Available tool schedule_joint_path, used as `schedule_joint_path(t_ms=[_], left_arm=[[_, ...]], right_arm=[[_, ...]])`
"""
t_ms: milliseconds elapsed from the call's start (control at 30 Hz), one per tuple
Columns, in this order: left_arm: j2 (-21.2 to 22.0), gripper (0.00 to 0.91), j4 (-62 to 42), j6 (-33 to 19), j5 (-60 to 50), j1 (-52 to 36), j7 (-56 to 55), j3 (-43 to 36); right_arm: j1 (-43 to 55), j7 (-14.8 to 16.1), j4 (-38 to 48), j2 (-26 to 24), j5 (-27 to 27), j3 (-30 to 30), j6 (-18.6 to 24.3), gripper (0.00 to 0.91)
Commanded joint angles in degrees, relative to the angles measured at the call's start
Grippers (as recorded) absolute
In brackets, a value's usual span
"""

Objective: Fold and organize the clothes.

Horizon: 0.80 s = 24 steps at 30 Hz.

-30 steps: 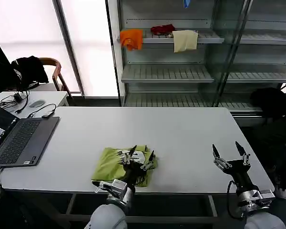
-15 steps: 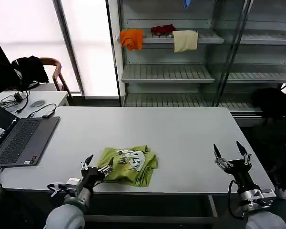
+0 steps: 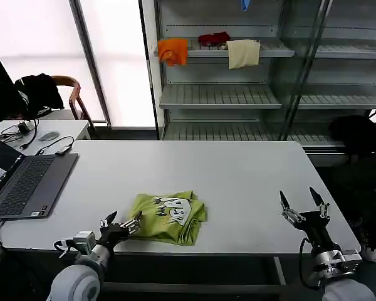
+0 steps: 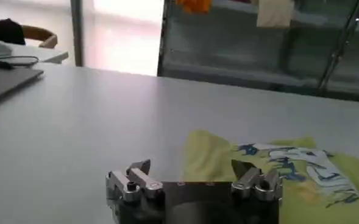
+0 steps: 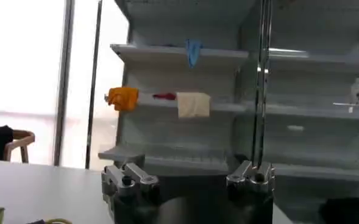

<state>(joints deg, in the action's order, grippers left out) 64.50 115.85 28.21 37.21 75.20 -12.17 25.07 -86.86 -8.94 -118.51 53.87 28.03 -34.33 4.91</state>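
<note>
L end effector [image 3: 120, 223] agape (empty)

The table [image 3: 238, 175] is bare across its far half and the whole right side, so a gripper can pass there freely. Near the front edge lies the folded T-shirt [image 3: 169, 216], low and flat. The laptop [image 3: 26, 185] takes the left end (its cable [image 3: 53, 145] runs behind it). The left gripper [image 3: 120, 224], jaws apart, sits just left of the shirt; the right gripper [image 3: 302, 205], also spread, stands well apart at the right front corner.
</note>
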Motion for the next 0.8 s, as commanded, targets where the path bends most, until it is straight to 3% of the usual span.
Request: schedule_joint_path(t_ms=[33, 267, 367, 433, 467, 533, 567, 600, 800], left_arm=[[0.77, 0.907, -3.35, 1.53, 6.69, -3.43, 3.27, 0.93], [2.01, 0.907, -4.54, 1.29, 5.15, -3.72, 4.13, -0.25], [1.87, 0.816, -5.1, 0.85, 4.36, -3.61, 4.38, -0.41], [1.84, 0.584, -5.34, 0.73, 4.28, -3.56, 4.42, -0.37], [1.83, 0.544, -5.45, 0.61, 4.19, -3.45, 4.5, -0.38], [1.88, 0.312, -5.33, 0.39, 4.11, -2.97, 4.55, -0.44], [1.94, 0.131, -5.29, 0.29, 4.07, -2.82, 4.57, -0.56], [2.12, 0.01, -5.13, 0.04, 3.89, -2.49, 4.61, -0.86], [3.2, 0.0, -3.49, -1.4, 2.74, -1.69, 4.97, -2.36]], right_arm=[[0.08, -0.1, -0.11, -0.06, -0.47, 0.1, -0.05, 0.907], [-0.22, -0.11, -0.31, -0.04, -0.52, -0.19, -0.05, 0.907], [-0.27, -0.1, -0.29, -0.05, -0.52, -0.15, 0.0, 0.907], [-0.23, -0.11, -0.33, 0.01, -0.52, -0.09, -0.01, 0.907], [-0.16, -0.09, -0.34, 0.0, -0.54, -0.07, -0.01, 0.907], [0.0, -0.12, -0.32, 0.02, -0.51, -0.02, -0.02, 0.907], [0.06, -0.12, -0.31, 0.01, -0.52, -0.01, -0.02, 0.907], [0.21, -0.13, -0.27, 0.02, -0.5, 0.06, -0.04, 0.907], [0.66, -0.17, -0.1, 0.09, -0.53, 0.46, -0.09, 0.907]])
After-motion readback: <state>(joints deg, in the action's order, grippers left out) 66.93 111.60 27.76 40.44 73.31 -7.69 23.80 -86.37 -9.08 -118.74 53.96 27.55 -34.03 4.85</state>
